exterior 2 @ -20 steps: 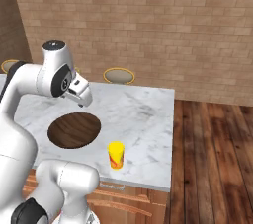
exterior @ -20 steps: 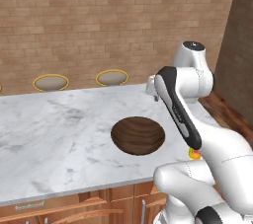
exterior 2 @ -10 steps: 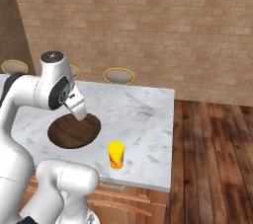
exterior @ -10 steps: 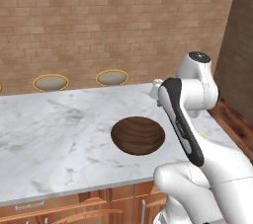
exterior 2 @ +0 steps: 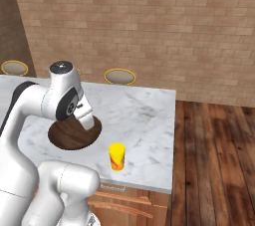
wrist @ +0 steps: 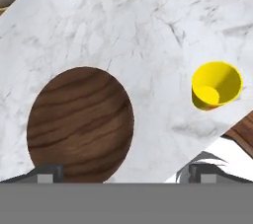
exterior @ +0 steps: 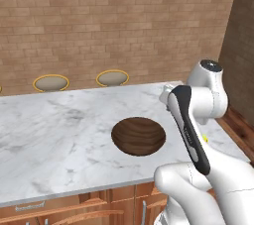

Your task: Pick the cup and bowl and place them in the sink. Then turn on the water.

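A wide, shallow, dark brown wooden bowl with curving grain lines sits on a white marble surface veined in grey, a slab with a straight front edge over wooden cabinet fronts. The bowl is round and smooth inside, and holds nothing. Beside the bowl, towards the surface's front corner at the wooden-floor side, stands a small yellow cylindrical cup with a red-orange mark on its side; seen from above in the hand view, the cup is upright, open-mouthed and empty, well apart from the bowl. Beyond the bowl, past the surface's far edge, two round stools with tan seats and yellow rims stand before a rough brick wall.

The white arm rises in front of the bowl, bends at a dark-jointed elbow and folds down so that its wrist hangs above the bowl's cup-side edge. The tool points down at the surface, its two dark fingertips spread as wide as they go, one over the bowl's rim and the other past the marble's edge, over the white robot base. It grips nothing and touches neither bowl nor cup.
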